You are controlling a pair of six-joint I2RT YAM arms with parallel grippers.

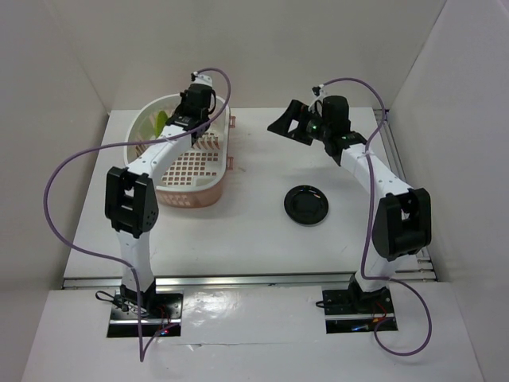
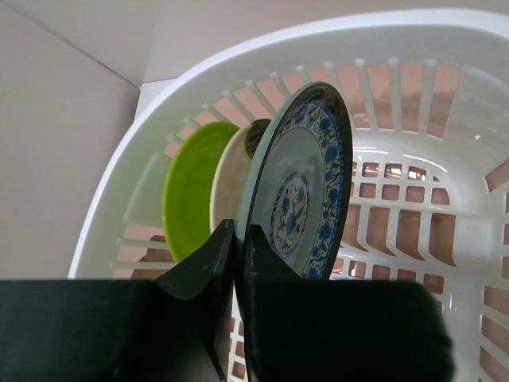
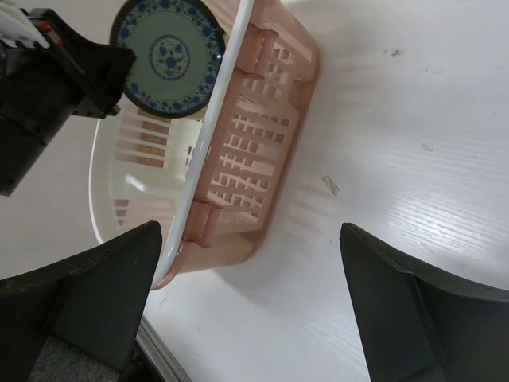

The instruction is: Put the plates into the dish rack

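Note:
My left gripper [image 2: 238,239] is shut on the rim of the blue-patterned plate [image 2: 306,183] and holds it upright inside the pale pink dish rack [image 2: 445,48]. Behind it the cream plate [image 2: 235,179] and the lime green plate [image 2: 189,183] stand on edge. In the top view the left gripper [image 1: 191,119] is over the far end of the dish rack [image 1: 208,195]. The glossy black plate [image 1: 306,204] lies flat on the table right of the rack. My right gripper [image 1: 288,126] is open and empty above the table. The right wrist view shows the blue plate [image 3: 169,54] and the rack [image 3: 262,119].
White walls enclose the table on the left, back and right. A metal rail [image 1: 238,278] runs along the near edge of the table. The left arm's purple cable [image 1: 60,179] loops out to the left of the rack.

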